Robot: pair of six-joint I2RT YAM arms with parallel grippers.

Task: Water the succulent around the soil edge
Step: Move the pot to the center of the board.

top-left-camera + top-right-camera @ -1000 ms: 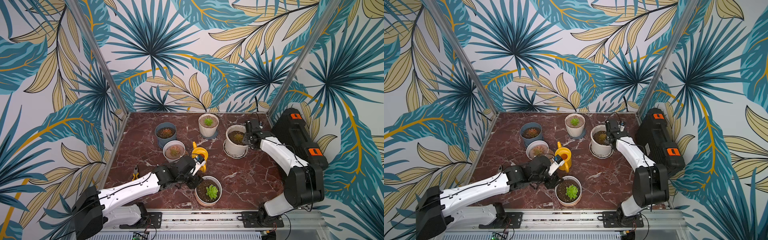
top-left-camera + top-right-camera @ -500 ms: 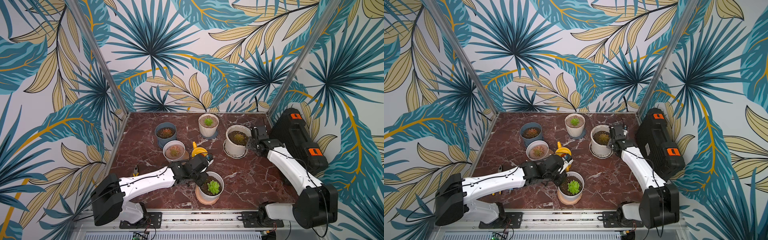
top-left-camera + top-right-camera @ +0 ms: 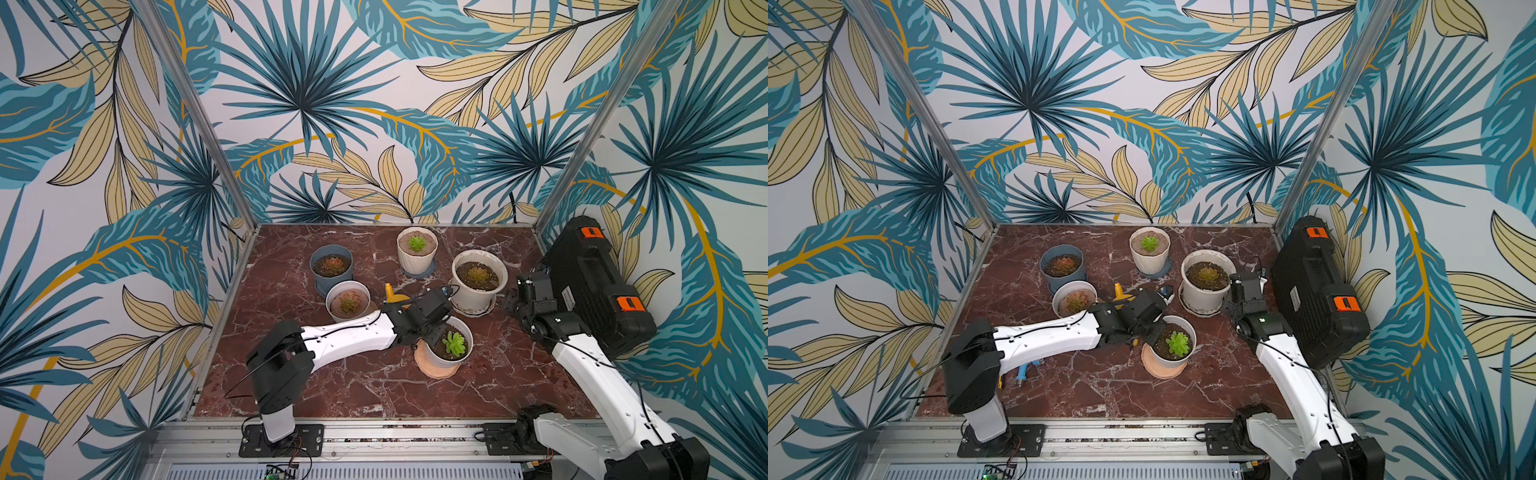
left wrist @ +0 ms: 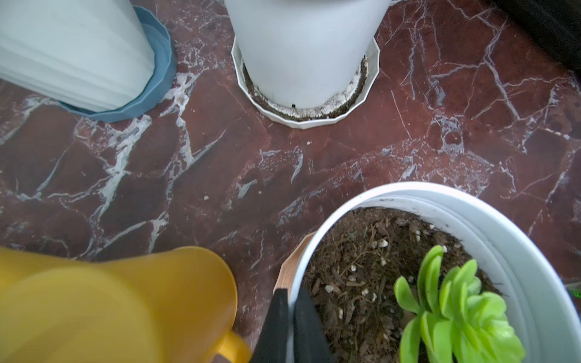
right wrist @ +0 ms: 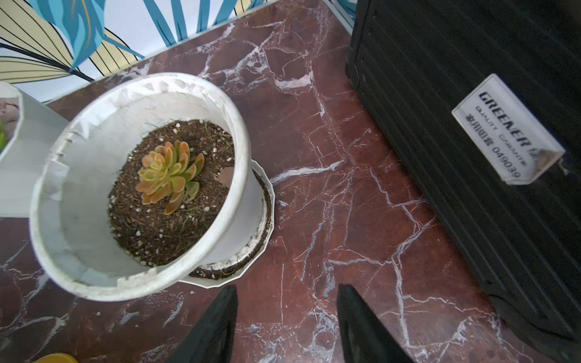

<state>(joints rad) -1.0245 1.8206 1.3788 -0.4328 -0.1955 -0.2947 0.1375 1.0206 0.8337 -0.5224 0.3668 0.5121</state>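
marble tabletop [image 3: 374, 386], leafy walls [image 3: 332, 104]; left gripper [image 4: 291, 295] pinches pot [image 4: 503, 239], right gripper [image 5: 286, 287] gapes.

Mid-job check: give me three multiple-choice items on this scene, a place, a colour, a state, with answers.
1. Where on the table is the watering can? A. front edge B. beside the left gripper C. back corner
2. What colour is the saucer under the front pot? A. blue B. black C. orange
3. The left gripper is: A. wide open B. shut on the front pot's rim C. shut on the can
Answers: B, can sits next to it in the left wrist view; C, orange edge shows; B, fingers pinch the rim.
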